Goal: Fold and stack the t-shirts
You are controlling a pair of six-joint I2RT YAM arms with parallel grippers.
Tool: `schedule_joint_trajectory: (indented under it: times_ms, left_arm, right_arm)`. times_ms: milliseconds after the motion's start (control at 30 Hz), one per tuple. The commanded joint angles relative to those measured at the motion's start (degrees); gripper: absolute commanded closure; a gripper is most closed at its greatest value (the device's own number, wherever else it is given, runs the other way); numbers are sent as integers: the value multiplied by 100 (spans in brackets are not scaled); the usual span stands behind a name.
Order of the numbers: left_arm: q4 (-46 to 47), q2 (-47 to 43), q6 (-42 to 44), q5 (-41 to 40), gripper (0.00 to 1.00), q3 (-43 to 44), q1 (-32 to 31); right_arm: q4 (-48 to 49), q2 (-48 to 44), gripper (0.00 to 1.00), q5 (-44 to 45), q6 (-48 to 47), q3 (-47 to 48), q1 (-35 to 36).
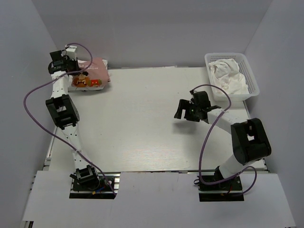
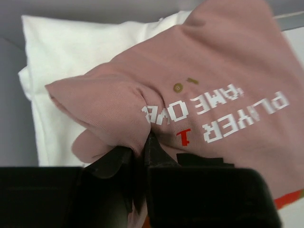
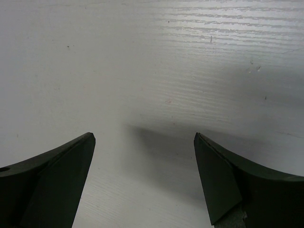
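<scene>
— At the far left corner of the desk (image 1: 142,123), what is seen?
— The pink t-shirt (image 2: 228,61) is seen there, laid on a folded white t-shirt (image 2: 71,42). A fold at its edge is pinched between the fingers of the left hand (image 2: 145,142), which are nearly closed on the cloth.
— Is the print shown?
— In the left wrist view white lettering is shown upside down, with a red figure beside it. The cloth is bunched where it is gripped.
— And where is the right hand (image 1: 183,110) found?
— It is held over bare desk on the right side, well apart from the pink t-shirt. Its fingers are spread wide and nothing is held between them; only the pale grain of the desk is seen in the gap.
— Are other shirts seen?
— Crumpled white t-shirts (image 1: 230,76) are heaped in a white basket (image 1: 254,83) at the far right corner, near the right hand.
</scene>
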Motion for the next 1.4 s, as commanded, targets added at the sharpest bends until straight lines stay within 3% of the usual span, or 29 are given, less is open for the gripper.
schedule_joint_trajectory:
  times_ms: [0, 167, 433, 967, 1067, 1133, 1200, 1233, 1333, 1367]
  left_arm:
    - [146, -230, 288, -11, 78, 342, 151]
    - [198, -90, 262, 68, 76, 394, 274]
    - [620, -213, 261, 832, 72, 465, 327]
    - [1263, -300, 261, 1483, 76, 87, 327]
    - [1148, -91, 261, 897, 68, 87, 327]
    - [973, 50, 166, 544, 56, 87, 327]
    - [815, 174, 50, 25, 51, 166, 388]
    - [727, 174, -28, -81, 35, 166, 388]
    - [822, -35, -309, -319, 16, -201, 511]
    - [884, -89, -475, -319, 4, -264, 511]
  right_arm:
    - [-223, -111, 10, -96, 49, 346, 5]
    - [-293, -252, 10, -34, -39, 434, 32]
    - [-188, -68, 10, 10, -30, 556, 31]
    - [-65, 310, 10, 142, -56, 618, 32]
    - [-82, 398, 10, 141, -56, 645, 40]
    - [-109, 434, 10, 168, -74, 671, 23]
    - [-161, 451, 10, 220, -83, 680, 31]
    - [-205, 469, 10, 273, -118, 723, 31]
    - [-302, 495, 10, 352, -136, 776, 31]
    - [-294, 513, 10, 352, -109, 768, 31]
